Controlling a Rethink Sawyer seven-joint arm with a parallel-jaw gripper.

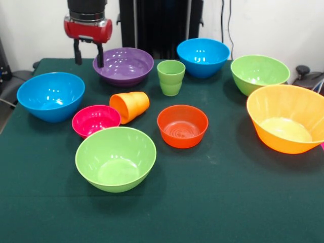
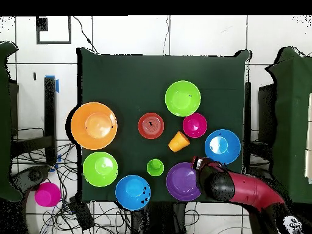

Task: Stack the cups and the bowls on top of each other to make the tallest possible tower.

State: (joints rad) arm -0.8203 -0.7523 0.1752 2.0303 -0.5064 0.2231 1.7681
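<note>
My gripper (image 1: 89,54) (image 2: 197,163) hangs open and empty over the table's back left in the front view, just left of the purple bowl (image 1: 123,66) (image 2: 183,181) and above a blue bowl (image 1: 50,95) (image 2: 222,146). The orange cup (image 1: 130,106) (image 2: 178,141) lies on its side, close to the magenta bowl (image 1: 95,120) (image 2: 195,125). The light green cup (image 1: 170,77) (image 2: 155,167) stands upright. An orange-red bowl (image 1: 182,125) (image 2: 150,125) and a green bowl (image 1: 115,158) (image 2: 183,98) sit near the front. Nothing is stacked.
A second blue bowl (image 1: 203,56) (image 2: 133,192), another green bowl (image 1: 259,73) (image 2: 100,169) and the large orange bowl (image 1: 288,117) (image 2: 94,125) fill the front view's right side. A magenta round thing (image 2: 47,194) lies off the table among cables.
</note>
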